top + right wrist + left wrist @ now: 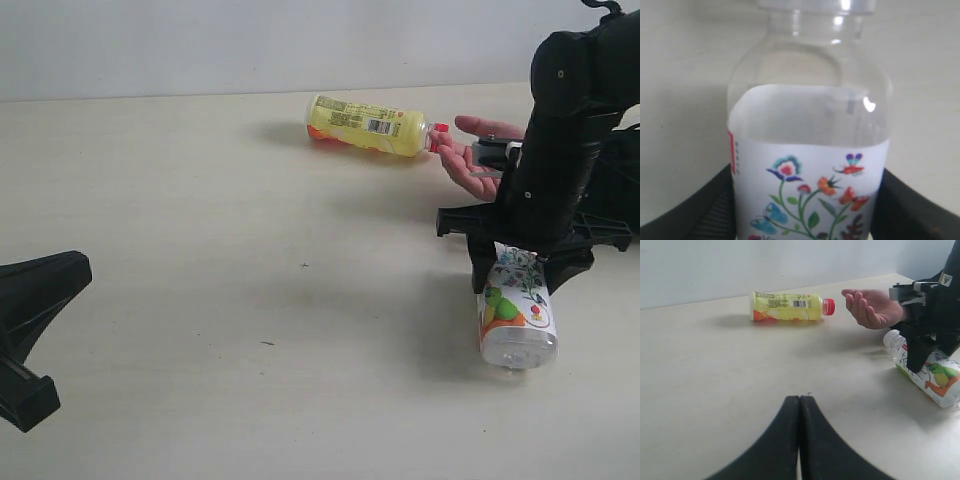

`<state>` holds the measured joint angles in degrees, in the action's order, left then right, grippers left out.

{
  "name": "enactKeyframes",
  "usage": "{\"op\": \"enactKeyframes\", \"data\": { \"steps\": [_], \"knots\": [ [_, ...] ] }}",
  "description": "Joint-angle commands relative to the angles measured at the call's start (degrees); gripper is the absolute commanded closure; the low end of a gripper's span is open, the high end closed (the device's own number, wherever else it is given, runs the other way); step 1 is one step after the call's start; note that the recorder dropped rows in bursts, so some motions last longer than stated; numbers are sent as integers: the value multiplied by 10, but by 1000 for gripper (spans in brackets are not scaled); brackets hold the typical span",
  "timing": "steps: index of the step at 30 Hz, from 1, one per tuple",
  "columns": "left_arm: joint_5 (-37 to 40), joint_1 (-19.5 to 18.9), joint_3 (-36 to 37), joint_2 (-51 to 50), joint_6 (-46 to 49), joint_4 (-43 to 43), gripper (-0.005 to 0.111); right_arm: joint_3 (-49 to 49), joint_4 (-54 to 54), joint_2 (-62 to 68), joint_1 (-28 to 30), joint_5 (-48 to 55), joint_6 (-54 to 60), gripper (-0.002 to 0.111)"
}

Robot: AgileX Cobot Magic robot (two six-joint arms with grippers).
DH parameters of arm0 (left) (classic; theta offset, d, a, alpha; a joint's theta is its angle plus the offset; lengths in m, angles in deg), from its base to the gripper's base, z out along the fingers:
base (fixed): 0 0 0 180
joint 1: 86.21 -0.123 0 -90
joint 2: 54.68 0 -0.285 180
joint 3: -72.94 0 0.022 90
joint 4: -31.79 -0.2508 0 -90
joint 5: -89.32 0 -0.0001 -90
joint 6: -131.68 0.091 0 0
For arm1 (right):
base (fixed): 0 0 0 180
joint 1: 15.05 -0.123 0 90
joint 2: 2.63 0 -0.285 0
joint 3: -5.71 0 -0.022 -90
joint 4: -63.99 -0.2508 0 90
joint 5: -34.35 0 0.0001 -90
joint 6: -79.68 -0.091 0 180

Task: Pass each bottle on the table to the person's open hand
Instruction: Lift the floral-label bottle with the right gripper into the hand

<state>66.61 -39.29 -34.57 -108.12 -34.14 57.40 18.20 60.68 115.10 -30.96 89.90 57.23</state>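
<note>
your right gripper (520, 272) is clamped around the fruit-label bottle (515, 320), one finger on each side. the open hand (478, 150) is at 12 o'clock. the yellow bottle (368, 125) lies on the table (200, 250) at 10 o'clock. your left gripper (800, 401) is closed and empty.

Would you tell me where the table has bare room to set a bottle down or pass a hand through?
The widest bare stretch of table lies between the left gripper, the yellow bottle and the right gripper. It is crowded on the right, where the hand, that bottle's cap and the gripped fruit bottle sit close.
</note>
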Motion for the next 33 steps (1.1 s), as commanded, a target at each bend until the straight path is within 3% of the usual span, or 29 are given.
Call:
{"op": "enactKeyframes", "data": {
  "steps": [1,7,12,24,33],
  "knots": [
    [-10,-1,2,3,-5,5,107,-2,3,-17,-1,46,20,108],
    [-10,-1,2,3,-5,5,107,-3,5,-78,-1,144,88,108],
    [-10,-1,2,3,-5,5,107,-25,16,-134,-1,144,123,108],
    [-10,-1,2,3,-5,5,107,-291,69,-80,-1,144,149,108],
    [-10,-1,2,3,-5,5,107,-397,76,27,27,144,184,108]
  ]
}}
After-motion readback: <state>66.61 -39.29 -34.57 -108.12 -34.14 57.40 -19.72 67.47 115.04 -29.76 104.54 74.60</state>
